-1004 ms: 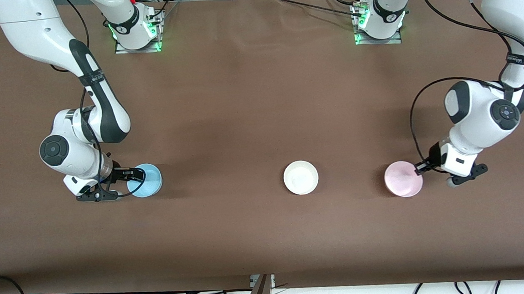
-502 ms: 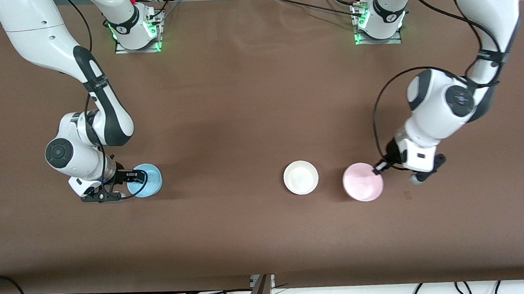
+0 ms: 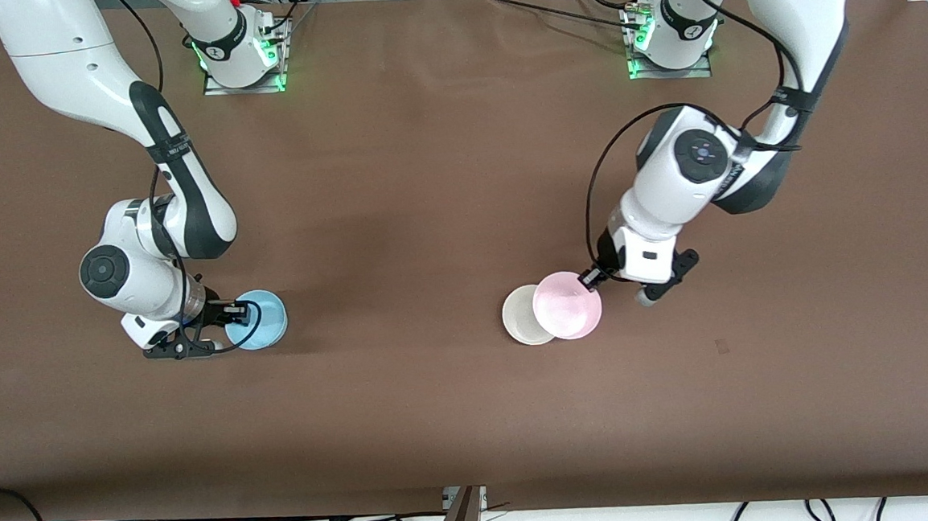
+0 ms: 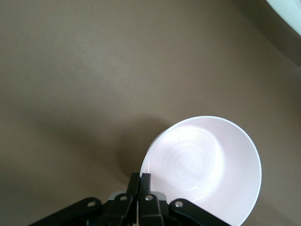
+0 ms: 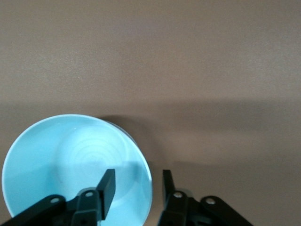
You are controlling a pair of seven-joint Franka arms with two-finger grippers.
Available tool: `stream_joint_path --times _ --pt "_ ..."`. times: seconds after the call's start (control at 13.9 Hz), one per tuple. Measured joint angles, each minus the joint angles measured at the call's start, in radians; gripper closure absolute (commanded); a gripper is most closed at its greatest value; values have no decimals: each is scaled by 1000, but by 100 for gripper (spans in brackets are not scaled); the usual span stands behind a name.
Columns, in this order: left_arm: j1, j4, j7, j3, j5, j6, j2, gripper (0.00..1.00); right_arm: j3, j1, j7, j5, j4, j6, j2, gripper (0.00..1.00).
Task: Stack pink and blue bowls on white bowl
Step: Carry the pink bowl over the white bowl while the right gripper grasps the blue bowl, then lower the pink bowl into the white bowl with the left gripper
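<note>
The left gripper is clamped on the rim of the pink bowl, its two fingers pressed together with the thin wall between them, as the left wrist view shows at the bowl's edge. It holds that bowl in the air, mouth up, over the white bowl, covering the part of it toward the left arm's end of the table; the rest of the white bowl's rim shows as a crescent beside it. Both bowls are round, so neither has a long axis to speak of. The right gripper is down at the blue bowl, which sits mouth up on the brown table toward the right arm's end, well apart from the other two. In the right wrist view its fingers straddle the blue bowl's rim, one inside and one outside, with a gap between them and not yet pinching the wall.
</note>
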Motion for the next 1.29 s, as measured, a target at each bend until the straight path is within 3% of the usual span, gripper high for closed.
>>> stream_joint_path --times 0.22,0.5,1.29 --pt "-34 4 -119 1 81 1 39 100 0 0 0 1 0 0 0 70" --pt "-65 41 -183 3 90 3 77 100 0 0 0 3 0 0 0 81" --pt "-137 60 -238 64 107 40 117 100 0 0 -1 6 7 0 0 93"
